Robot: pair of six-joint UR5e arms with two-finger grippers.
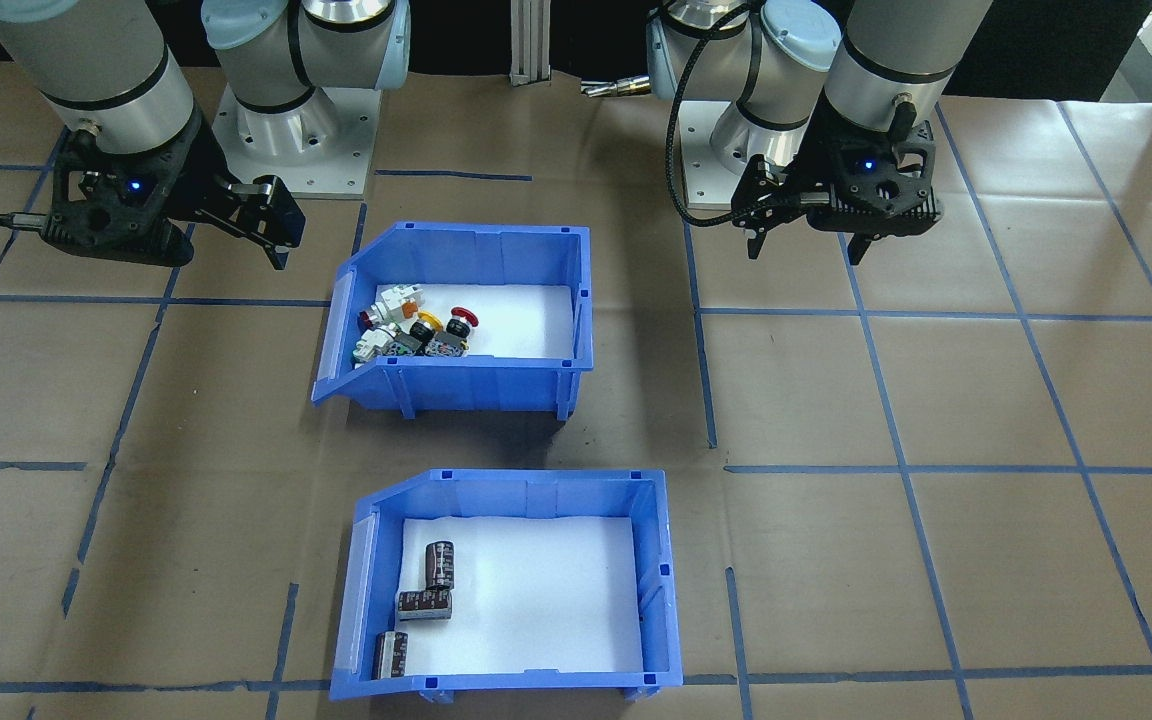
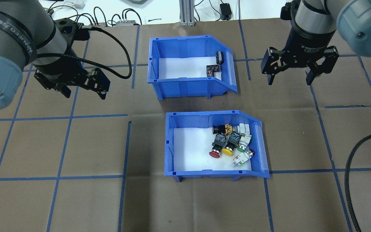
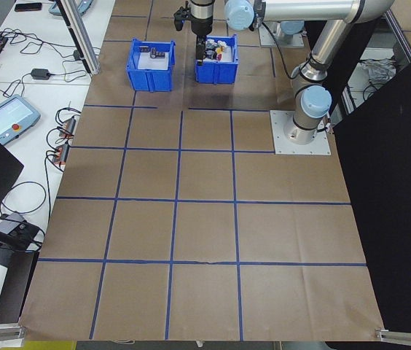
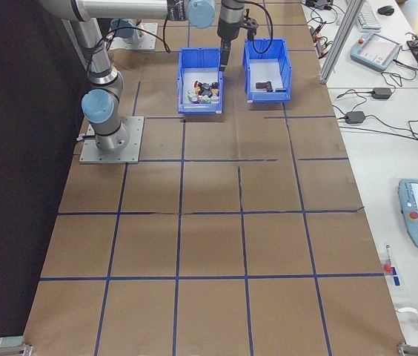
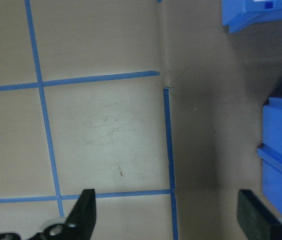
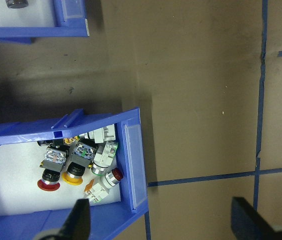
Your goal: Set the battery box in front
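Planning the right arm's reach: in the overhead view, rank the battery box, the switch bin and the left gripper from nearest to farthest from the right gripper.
1. Switch bin, left and nearer the robot.
2. Battery box, to the left of the right gripper, at the table's far side.
3. Left gripper, far across on the left.

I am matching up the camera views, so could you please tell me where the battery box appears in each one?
Front-facing: battery box, bottom centre.
Overhead, top centre.
Exterior left, top, left of the pair.
Exterior right, top, right of the pair.
Left wrist: one blue corner at the top right; I cannot tell which bin.
Right wrist, top left.
Shared landmark: switch bin beside it.
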